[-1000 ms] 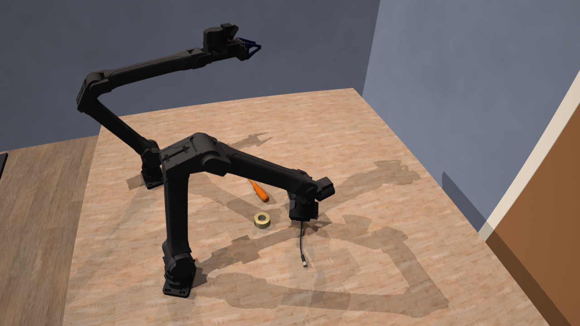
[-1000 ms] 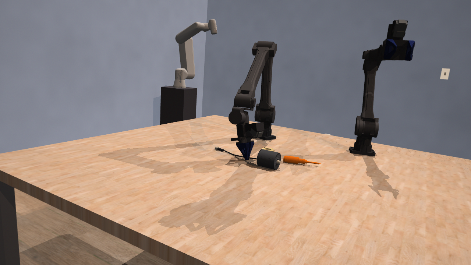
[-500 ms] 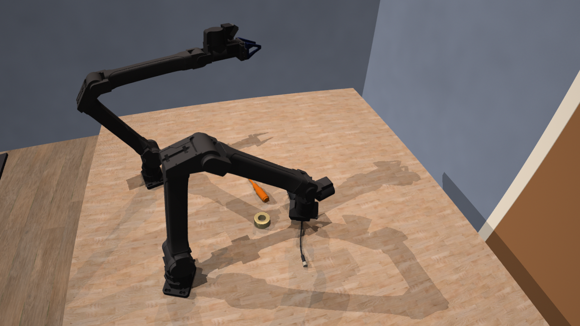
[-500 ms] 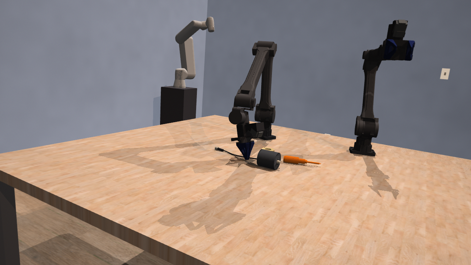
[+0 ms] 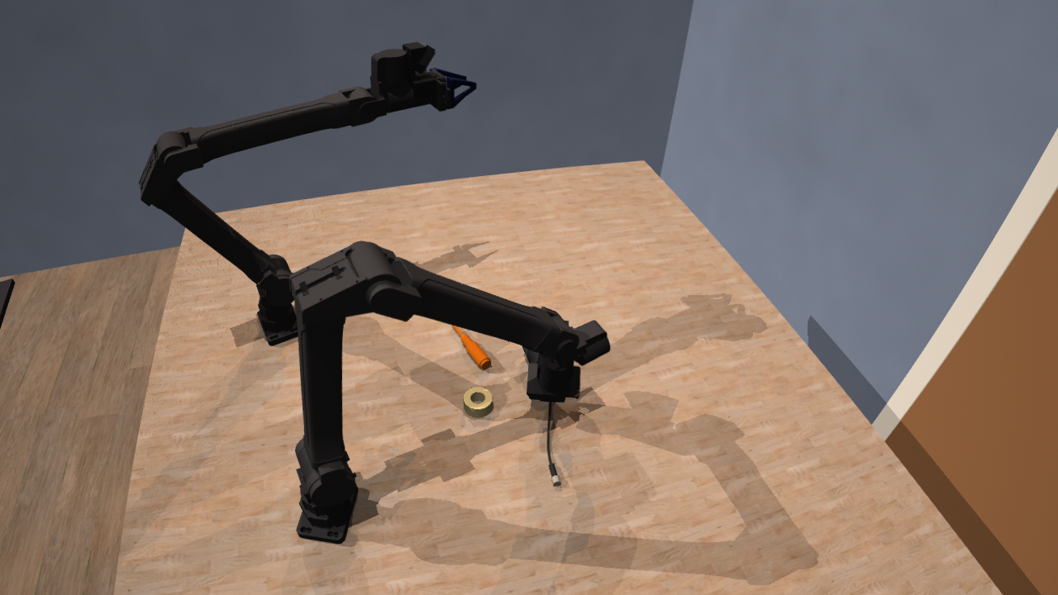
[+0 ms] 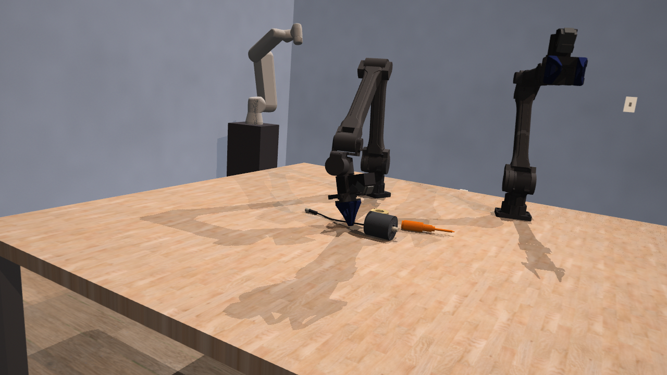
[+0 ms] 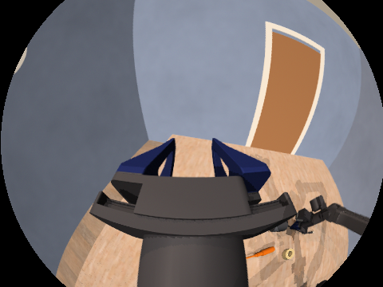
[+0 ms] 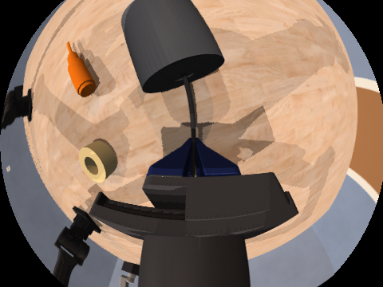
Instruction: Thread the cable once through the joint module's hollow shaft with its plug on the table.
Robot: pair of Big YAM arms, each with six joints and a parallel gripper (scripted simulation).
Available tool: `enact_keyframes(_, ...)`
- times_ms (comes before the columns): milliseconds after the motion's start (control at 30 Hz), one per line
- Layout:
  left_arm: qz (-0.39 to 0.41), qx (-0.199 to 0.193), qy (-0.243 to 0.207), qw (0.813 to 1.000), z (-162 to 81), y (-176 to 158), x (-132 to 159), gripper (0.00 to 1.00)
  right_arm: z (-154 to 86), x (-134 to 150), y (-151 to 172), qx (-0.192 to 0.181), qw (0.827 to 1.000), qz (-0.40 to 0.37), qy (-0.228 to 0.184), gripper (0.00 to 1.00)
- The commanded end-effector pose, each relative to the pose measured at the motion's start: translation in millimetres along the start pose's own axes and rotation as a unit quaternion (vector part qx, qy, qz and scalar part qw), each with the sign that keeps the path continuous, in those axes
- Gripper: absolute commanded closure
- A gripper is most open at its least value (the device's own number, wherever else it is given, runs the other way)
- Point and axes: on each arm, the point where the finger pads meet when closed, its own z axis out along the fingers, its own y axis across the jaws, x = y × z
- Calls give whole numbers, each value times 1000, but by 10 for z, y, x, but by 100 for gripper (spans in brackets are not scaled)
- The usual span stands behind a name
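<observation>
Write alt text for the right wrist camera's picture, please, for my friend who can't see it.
The right gripper pinches a black cable that runs into the near end of a dark cylindrical joint module. To the picture's left, an orange tool and a yellowish ring sit on the wooden table.

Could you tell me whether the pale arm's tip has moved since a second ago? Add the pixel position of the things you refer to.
Yes, slightly: in the exterior view, the pale arm's tip (image 6: pixel 297 34) sits higher and nearer the wall corner (image 6: pixel 289 93), toward picture left.
</observation>
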Motion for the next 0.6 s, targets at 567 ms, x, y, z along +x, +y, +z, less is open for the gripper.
enact_keyframes(567,2,0,-21,1000,-16,3,-214,54,-14,-320,-76,5,1000,0,-2,100)
